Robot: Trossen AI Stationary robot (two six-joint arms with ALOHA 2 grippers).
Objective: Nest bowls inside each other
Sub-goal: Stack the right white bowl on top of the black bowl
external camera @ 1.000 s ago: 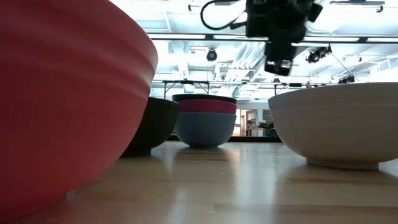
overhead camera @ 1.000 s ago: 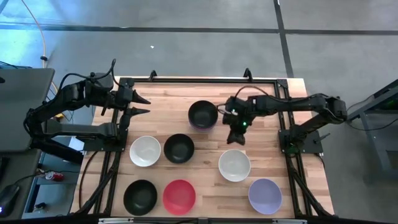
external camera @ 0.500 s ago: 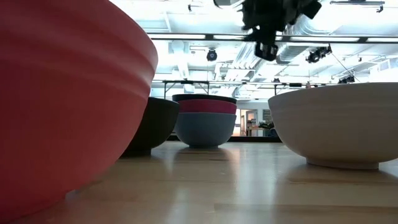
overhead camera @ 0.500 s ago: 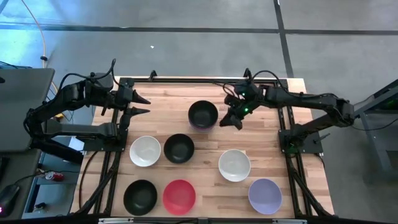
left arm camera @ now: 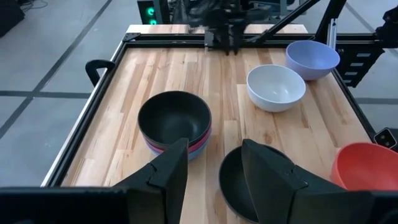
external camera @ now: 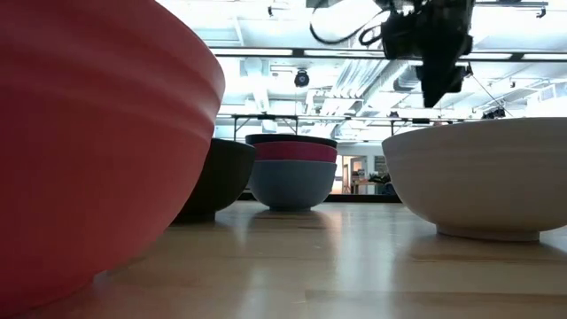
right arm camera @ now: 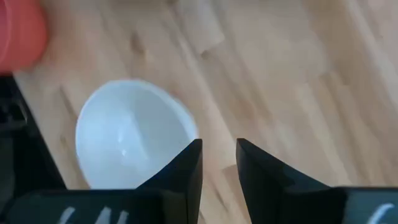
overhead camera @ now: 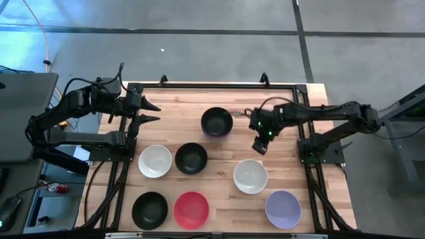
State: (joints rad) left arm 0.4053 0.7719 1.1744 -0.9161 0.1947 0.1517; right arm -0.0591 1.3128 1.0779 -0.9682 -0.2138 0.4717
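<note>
Your right gripper [overhead camera: 259,147] hangs released and empty above the wooden desk [overhead camera: 179,109], beside the smooth round black-topped stack [overhead camera: 217,123] sitting mouth-up near the far edge.

A stack of round plastic bowls [overhead camera: 217,123], black over magenta over blue, stands on the pale striped wooden table [overhead camera: 179,106]. Near the stack is a black bowl [overhead camera: 191,158], with a white bowl [overhead camera: 155,161] beside it. Farther from the stack are another white bowl [overhead camera: 250,176], a lavender bowl [overhead camera: 283,208], a red bowl [overhead camera: 191,209] and a bowl [overhead camera: 149,210] that looks black.
</note>
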